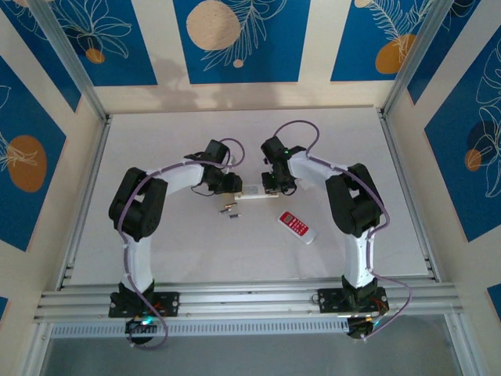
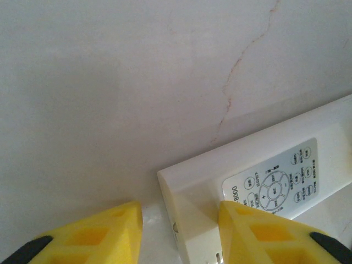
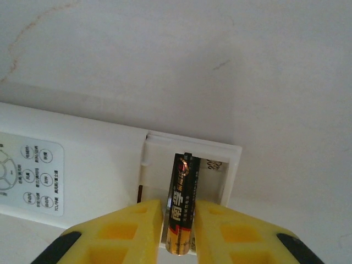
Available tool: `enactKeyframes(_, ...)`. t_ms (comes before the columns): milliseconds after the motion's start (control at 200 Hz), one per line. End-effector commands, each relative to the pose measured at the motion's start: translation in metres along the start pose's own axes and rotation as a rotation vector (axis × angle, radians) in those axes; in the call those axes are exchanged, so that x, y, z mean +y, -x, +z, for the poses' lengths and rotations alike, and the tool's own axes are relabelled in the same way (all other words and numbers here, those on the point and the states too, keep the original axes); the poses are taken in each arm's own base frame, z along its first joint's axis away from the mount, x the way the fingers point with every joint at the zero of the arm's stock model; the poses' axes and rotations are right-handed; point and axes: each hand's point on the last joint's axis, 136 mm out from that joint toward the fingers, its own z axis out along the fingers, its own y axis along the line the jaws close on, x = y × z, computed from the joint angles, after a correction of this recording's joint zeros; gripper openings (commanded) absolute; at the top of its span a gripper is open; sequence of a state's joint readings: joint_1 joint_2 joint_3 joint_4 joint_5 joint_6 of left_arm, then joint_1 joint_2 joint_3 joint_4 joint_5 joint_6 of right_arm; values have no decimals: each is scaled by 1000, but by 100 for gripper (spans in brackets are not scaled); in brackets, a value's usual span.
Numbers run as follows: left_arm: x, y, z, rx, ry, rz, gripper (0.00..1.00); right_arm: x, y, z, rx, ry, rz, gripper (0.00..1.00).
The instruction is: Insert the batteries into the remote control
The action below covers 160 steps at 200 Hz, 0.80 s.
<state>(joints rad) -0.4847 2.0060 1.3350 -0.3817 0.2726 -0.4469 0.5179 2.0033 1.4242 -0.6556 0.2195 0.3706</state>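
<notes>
Right wrist: the right gripper (image 3: 179, 212) clamps a battery (image 3: 181, 198), tip over the open compartment (image 3: 212, 170) of the remote (image 3: 93, 159).

The left arm (image 1: 145, 211), white links with black joints, rises from its base, bends at the elbow and reaches inward to the right. The right arm (image 1: 352, 204), of the same build, mirrors it and reaches inward to the left. Both wrists are angled downward, close to one another. The left gripper (image 2: 179, 208), with yellow block fingers (image 2: 104, 231), has its jaws standing apart; contact cannot be determined. The right gripper (image 3: 179, 204), likewise yellow-fingered, is clamped on a slim black-and-gold cylindrical battery (image 3: 181, 192), held lengthwise between the pads.
</notes>
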Motion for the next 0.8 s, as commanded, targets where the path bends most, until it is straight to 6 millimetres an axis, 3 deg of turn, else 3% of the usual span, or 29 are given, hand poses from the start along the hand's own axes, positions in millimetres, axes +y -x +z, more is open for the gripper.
enactKeyframes(0, 19, -22, 4, 67, 62, -37, 42, 7, -24, 9, 113, 20, 65, 26)
enactKeyframes(215, 17, -20, 2, 60, 58, -38, 41, 15, -36, 13, 184, 99, 141, 27)
enactKeyframes(370, 16, -20, 0, 55, 59, -35, 42, 14, -37, 14, 206, 140, 197, 21)
enactKeyframes(795, 14, -19, 1, 51, 57, -37, 42, 13, -12, -35, 89, 250, 250, 12)
